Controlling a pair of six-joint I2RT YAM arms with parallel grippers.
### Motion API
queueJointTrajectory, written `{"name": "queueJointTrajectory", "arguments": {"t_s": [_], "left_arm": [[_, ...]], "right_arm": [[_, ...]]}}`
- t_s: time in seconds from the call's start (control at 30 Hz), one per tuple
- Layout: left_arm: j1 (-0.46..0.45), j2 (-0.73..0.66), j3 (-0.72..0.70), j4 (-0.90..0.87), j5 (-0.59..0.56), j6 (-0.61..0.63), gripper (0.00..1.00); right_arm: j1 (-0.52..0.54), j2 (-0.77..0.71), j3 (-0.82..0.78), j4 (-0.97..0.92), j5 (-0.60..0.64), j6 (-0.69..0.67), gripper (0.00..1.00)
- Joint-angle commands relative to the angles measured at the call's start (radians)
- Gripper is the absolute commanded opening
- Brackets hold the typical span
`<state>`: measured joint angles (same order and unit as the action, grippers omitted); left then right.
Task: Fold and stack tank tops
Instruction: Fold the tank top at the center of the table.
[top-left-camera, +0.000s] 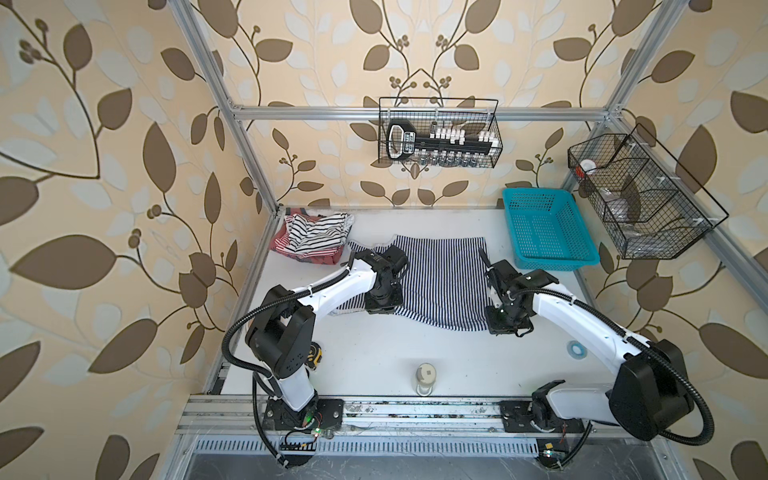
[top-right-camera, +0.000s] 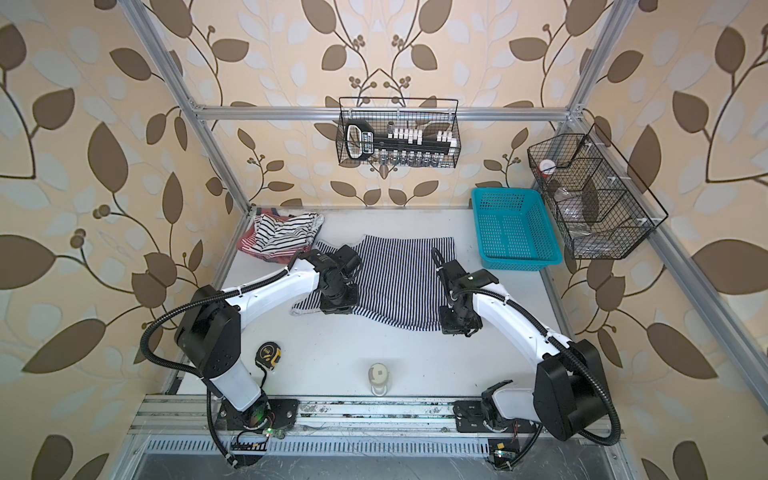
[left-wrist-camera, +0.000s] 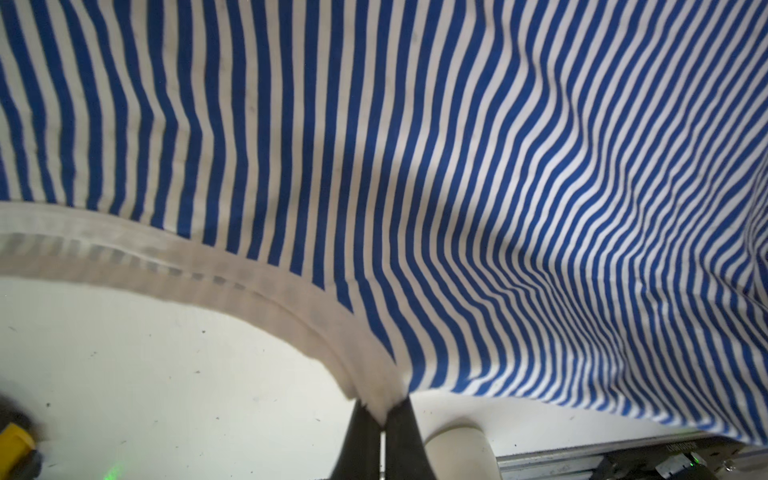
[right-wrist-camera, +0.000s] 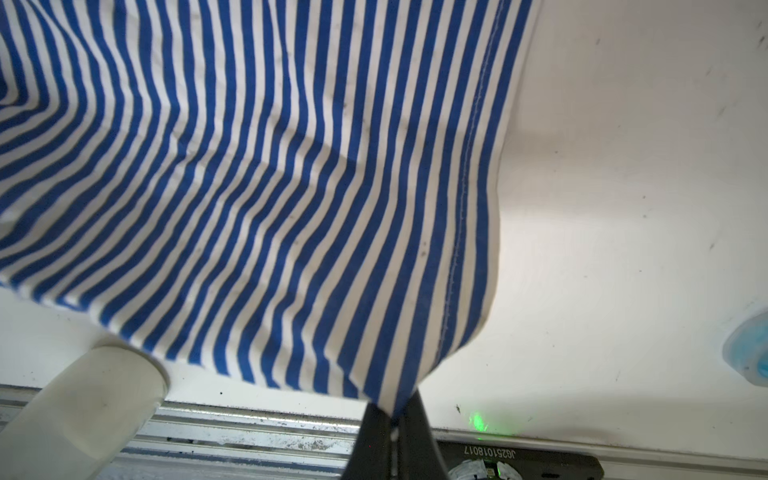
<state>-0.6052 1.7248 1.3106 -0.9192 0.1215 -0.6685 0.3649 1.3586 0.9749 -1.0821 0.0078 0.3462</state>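
A tank top with fine navy-and-white stripes lies spread across the middle of the white table. My left gripper is shut on its white trimmed edge, at the near left side of the cloth. My right gripper is shut on a hemmed corner of the same top, at its near right side. The gripped edges are raised off the table. In the back left corner a tank top with wide black stripes sits crumpled on a red-and-white one.
A blue perforated basket stands at the back right. Near the front edge are a pale capped bottle, a yellow-black tape measure by the left arm base, and a small blue tape roll. Wire baskets hang on the frame.
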Motion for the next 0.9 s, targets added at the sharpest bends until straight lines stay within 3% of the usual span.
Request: {"name": "queueJointTrajectory", "arguments": {"t_s": [0.0, 0.87], "left_arm": [[0.025, 0.038, 0.059, -0.056, -0.025, 0.063, 0.00], [0.130, 0.323, 0.370, -0.132, 0.021, 0.173, 0.00]], "right_arm": [[-0.030, 0.050, 0.044, -0.037, -0.009, -0.068, 0.00], [-0.167, 0.399, 0.263, -0.020, -0.025, -0.193, 0.00]]}}
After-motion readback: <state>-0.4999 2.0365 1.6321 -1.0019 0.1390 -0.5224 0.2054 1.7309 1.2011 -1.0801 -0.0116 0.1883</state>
